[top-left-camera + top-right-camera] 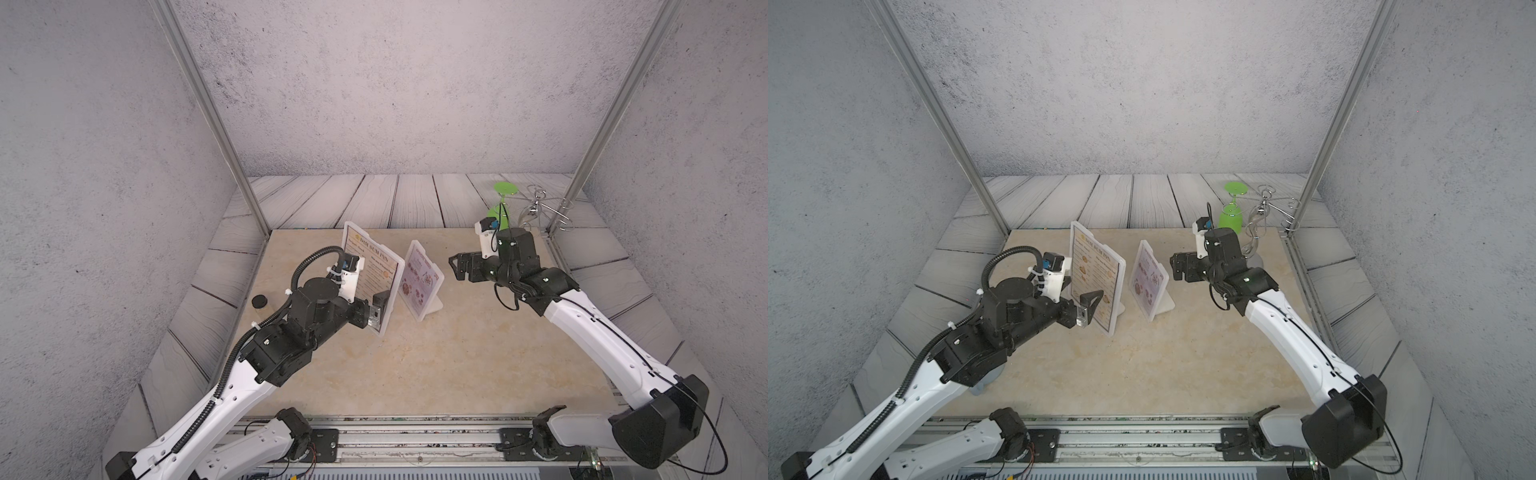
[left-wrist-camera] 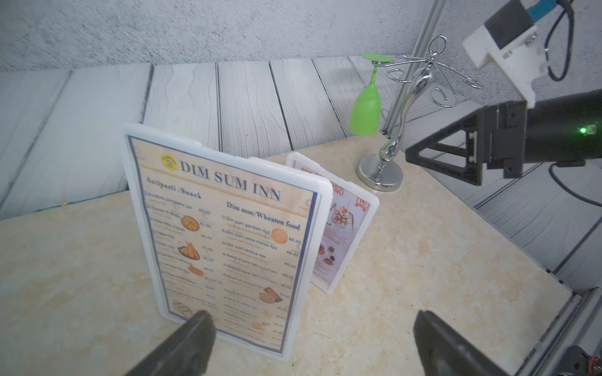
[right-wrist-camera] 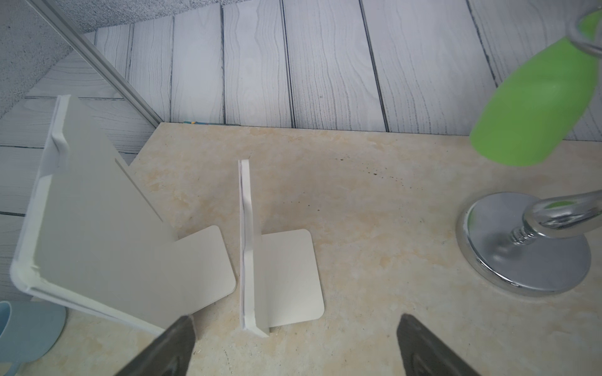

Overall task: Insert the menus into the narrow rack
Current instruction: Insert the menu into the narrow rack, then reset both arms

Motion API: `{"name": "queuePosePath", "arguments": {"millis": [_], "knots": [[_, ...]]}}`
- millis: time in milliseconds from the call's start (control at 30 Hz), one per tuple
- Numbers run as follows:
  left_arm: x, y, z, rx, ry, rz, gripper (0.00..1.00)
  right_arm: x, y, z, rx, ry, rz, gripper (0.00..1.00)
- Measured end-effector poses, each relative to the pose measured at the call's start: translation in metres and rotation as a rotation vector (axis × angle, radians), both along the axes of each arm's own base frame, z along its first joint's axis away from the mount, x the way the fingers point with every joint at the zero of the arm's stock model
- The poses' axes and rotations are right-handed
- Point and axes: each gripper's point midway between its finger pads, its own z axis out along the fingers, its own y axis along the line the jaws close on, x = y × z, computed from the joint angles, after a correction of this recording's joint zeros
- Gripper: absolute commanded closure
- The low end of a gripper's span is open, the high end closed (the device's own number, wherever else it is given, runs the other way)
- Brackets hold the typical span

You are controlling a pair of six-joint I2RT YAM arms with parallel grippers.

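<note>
The larger menu, "DIM SUM INN" (image 1: 372,274) (image 1: 1096,278) (image 2: 228,241), stands upright in a white rack whose plain back (image 3: 97,211) faces the right wrist camera. Beside it the smaller red-headed menu (image 1: 419,280) (image 1: 1148,280) (image 2: 338,234) stands in a smaller white rack (image 3: 283,276) with a flat foot. My left gripper (image 1: 377,309) (image 1: 1087,309) (image 2: 312,320) is open high above the table in front of the large menu, gripping nothing. Off to the right of the small rack, my right gripper (image 1: 457,268) (image 1: 1177,268) (image 3: 296,320) is open and empty.
A green glass (image 1: 500,208) (image 1: 1231,214) (image 2: 366,107) (image 3: 534,107) hangs upside down on a chrome stand (image 1: 540,208) (image 2: 381,172) (image 3: 524,244) at the back right. A black round lid (image 1: 259,301) lies left of my left arm. A blue cup (image 3: 26,332) sits at the near left of the table.
</note>
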Motion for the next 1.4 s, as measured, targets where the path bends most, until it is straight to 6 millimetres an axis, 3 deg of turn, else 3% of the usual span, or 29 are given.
{"name": "queuePosePath", "arguments": {"millis": [300,500,633,767,867,1133,1300,1400], "knots": [[0.023,0.021,0.029,0.058,-0.078,0.146,0.00,0.000,-0.049,0.023,0.073,-0.037,-0.112,0.01],[0.049,0.069,0.046,0.065,-0.090,0.340,0.00,-0.006,-0.065,0.025,0.066,-0.049,-0.165,0.01],[0.061,0.098,0.042,0.089,-0.087,0.458,0.00,-0.009,-0.082,0.034,0.042,-0.084,-0.229,0.01],[0.071,0.126,0.019,0.118,-0.065,0.570,0.00,-0.004,-0.098,0.032,0.001,-0.096,-0.300,0.01],[0.079,0.153,-0.006,0.133,-0.019,0.665,0.00,0.001,-0.114,0.019,-0.028,-0.087,-0.355,0.01],[0.097,0.222,-0.079,0.142,0.114,0.899,0.00,0.012,-0.169,-0.056,-0.081,-0.001,-0.507,0.01],[0.095,0.259,-0.122,0.129,0.179,1.002,0.00,0.010,-0.184,-0.094,-0.124,-0.011,-0.562,0.01],[0.096,0.271,-0.140,0.120,0.177,1.038,0.00,0.012,-0.190,-0.102,-0.134,-0.028,-0.583,0.01]]}}
